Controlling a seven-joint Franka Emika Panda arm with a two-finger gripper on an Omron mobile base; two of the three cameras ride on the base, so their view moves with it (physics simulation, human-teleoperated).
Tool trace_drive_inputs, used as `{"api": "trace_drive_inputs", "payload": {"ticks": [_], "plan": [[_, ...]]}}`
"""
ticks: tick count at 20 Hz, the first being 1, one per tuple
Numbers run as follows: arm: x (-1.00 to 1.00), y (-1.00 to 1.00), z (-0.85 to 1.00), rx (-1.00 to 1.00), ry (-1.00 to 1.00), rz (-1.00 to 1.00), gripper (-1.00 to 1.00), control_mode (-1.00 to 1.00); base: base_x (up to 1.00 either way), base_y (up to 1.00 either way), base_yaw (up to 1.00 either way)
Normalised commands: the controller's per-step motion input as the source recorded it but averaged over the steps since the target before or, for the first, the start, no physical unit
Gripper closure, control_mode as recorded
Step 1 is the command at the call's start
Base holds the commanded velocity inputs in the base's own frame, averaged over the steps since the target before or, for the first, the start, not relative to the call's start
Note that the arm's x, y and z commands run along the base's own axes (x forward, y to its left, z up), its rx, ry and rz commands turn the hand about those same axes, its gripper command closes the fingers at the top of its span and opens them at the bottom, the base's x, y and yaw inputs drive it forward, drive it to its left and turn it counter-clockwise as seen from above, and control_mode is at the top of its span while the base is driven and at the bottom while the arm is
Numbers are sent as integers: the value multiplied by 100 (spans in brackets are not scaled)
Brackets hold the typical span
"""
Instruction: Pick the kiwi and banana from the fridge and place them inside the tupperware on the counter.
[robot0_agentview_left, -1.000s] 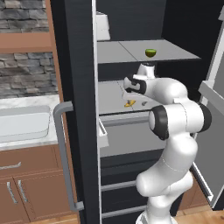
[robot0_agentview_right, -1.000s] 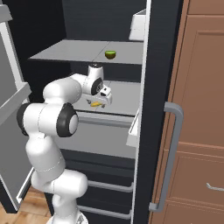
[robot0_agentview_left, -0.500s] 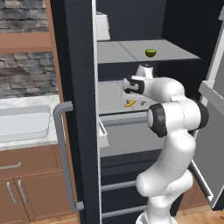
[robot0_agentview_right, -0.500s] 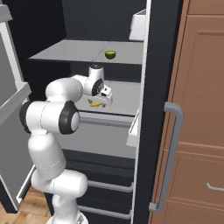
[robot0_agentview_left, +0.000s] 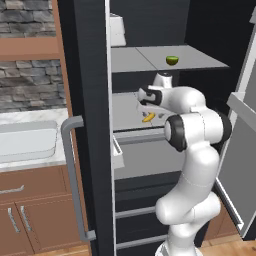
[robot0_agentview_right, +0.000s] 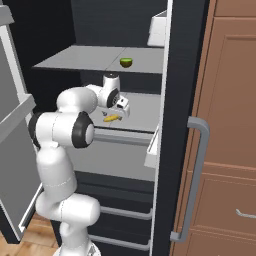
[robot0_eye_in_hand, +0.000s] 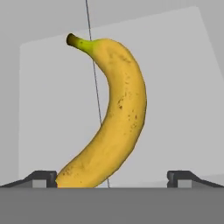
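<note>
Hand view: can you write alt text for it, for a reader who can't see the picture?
A curved yellow banana with brown freckles lies on a pale grey fridge shelf, its dark stem end far from the camera. The gripper's two dark fingers stand wide open at the bottom, and the banana's near end sits beside one of them.

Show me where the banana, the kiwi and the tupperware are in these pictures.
banana (robot0_eye_in_hand: 114, 118): hand view, middle of its yellow body.
kiwi (robot0_agentview_left: 172, 60): left base view, its green top.
tupperware (robot0_agentview_left: 27, 145): left base view, its pale front wall.
</note>
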Motion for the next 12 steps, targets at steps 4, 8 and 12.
{"api": "trace_drive_inputs", "payload": {"ticks": [4, 8, 12], "plan": [[35, 0, -2, 0, 0, 0, -100, -100, 0, 0, 0], [27, 0, -12, 0, 1, 0, -100, -100, 0, 0, 0], [24, 0, -18, 0, 5, 0, -100, -100, 0, 0, 0]]}}
